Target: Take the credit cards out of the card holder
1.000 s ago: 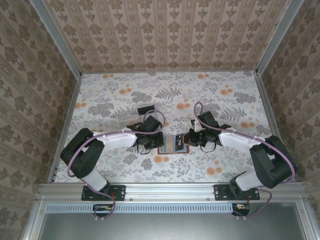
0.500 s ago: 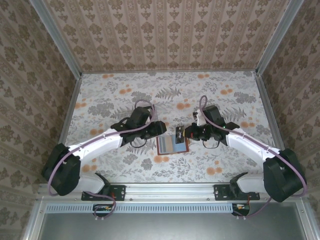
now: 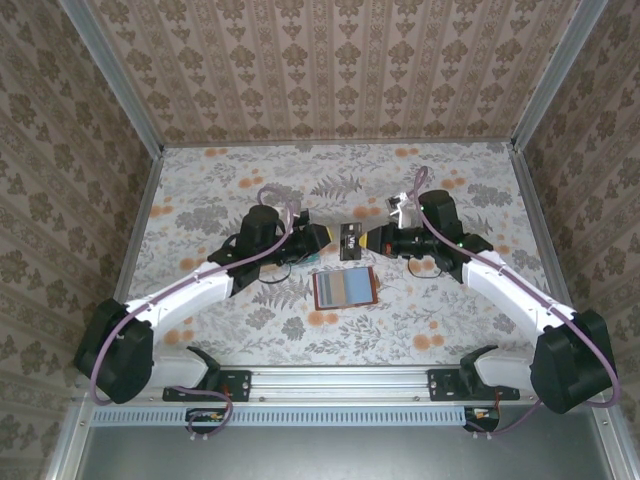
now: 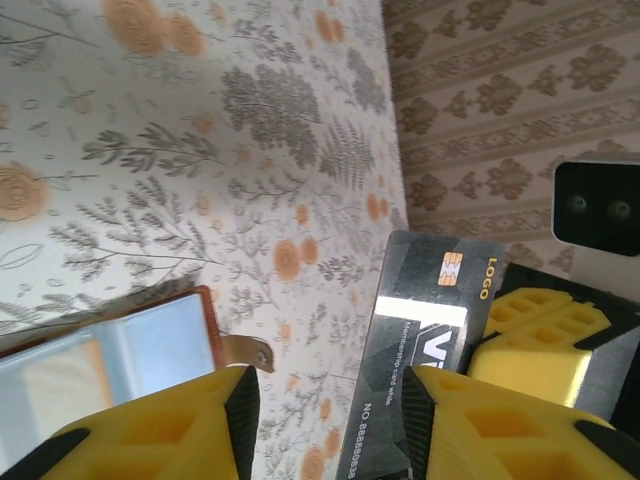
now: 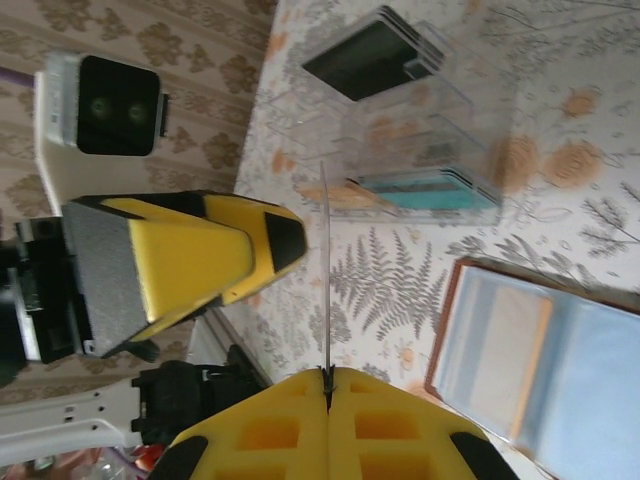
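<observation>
Top external: your right end effector (image 3: 373,240) pinched a black card (image 3: 351,241) clear of the card holder (image 3: 343,288); your left end effector (image 3: 318,238) gaped beside it. A handover looked due next.

You'll spot a clear plastic stand (image 5: 440,100) toward 1 o'clock in the right wrist view, resting on the floral table cover (image 3: 450,310); patterned wallpaper (image 3: 340,70) rises at 10 o'clock.

Black card (image 4: 425,350) with gold chip, white lettering. Holder (image 3: 343,288) brown-edged, blue-grey inside. Table (image 3: 470,300) pale, printed with grey leaves and orange flowers. Walls (image 3: 340,70) beige, striped brown damask. Left fingers (image 4: 160,435) yellow.
</observation>
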Tool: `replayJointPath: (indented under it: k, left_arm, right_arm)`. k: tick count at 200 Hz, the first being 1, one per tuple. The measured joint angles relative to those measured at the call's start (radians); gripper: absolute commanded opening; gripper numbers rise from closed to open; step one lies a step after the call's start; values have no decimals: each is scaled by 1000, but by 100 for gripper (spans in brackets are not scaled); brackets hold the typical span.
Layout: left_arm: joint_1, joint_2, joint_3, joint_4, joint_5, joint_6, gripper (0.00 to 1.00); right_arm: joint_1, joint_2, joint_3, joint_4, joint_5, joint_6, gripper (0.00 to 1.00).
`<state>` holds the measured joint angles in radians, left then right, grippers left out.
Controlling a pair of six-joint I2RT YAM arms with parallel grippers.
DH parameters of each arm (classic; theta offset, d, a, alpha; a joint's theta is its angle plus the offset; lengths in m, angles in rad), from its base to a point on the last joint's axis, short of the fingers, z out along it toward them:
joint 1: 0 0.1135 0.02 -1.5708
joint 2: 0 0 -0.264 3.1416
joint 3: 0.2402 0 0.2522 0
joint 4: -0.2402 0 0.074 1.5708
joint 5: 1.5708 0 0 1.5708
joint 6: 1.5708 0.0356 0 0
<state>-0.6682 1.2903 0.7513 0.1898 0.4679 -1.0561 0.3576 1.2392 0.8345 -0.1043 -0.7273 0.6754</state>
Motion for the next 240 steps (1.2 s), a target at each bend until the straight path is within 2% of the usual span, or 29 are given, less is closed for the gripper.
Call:
replayJointPath:
  k: [60, 85, 128, 138, 148, 168, 185, 219, 240]
  left_arm:
    - [2, 32, -2, 106, 68, -43, 32]
    - [2, 33, -2, 135, 90, -53, 23]
    - [2, 32, -2, 185, 109, -62, 1]
    - [2, 29, -2, 193, 110, -65, 0]
    - [2, 26, -2, 193, 110, -66, 0]
    - [0, 15, -2, 177, 112, -52, 0]
    - [0, -4, -2, 127, 112, -31, 0]
    - [12, -58, 21, -35, 105, 55, 0]
    - [24, -82, 101, -225, 61, 170, 0]
  right_arm:
    - [0, 46, 13, 103, -87, 49, 0]
    - [0, 52, 13, 125, -104, 63, 0]
    - [-16, 55, 11, 139, -108, 84, 0]
    - [-18, 60, 10, 139, -106, 85, 4]
    - [-18, 63, 8, 140, -105, 87, 11]
    - [-14, 64, 8, 140, -104, 85, 58]
    - [-11, 64, 8, 138, -100, 80, 79]
    - [-12, 53, 6, 104, -63, 57, 98]
    - [-13, 21, 6, 62, -21, 34, 100]
